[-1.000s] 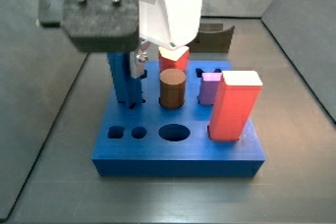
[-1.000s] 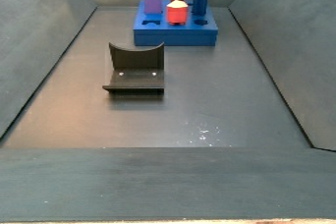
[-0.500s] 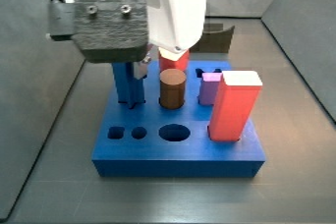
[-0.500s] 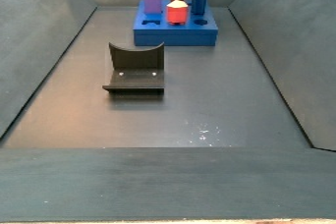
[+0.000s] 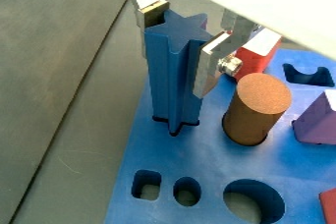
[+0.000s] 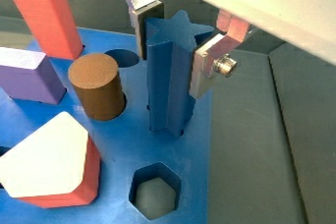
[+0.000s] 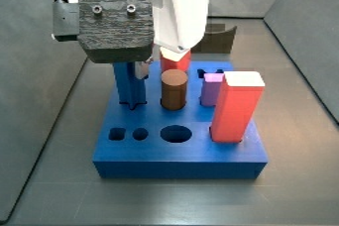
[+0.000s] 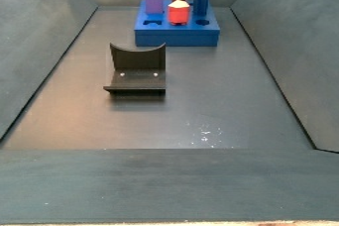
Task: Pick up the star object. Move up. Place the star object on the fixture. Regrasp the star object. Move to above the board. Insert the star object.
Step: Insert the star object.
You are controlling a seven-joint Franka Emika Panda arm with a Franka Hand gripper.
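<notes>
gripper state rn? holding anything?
Gripper: over the board, jaws set either side of the star object standing in its hole; contact cannot be told.

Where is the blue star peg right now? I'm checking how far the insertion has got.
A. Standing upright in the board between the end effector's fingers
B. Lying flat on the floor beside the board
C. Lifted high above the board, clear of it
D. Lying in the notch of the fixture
A: the star peg stands upright with its lower end in the board, and the end effector has a finger plate on either side of it.
</notes>
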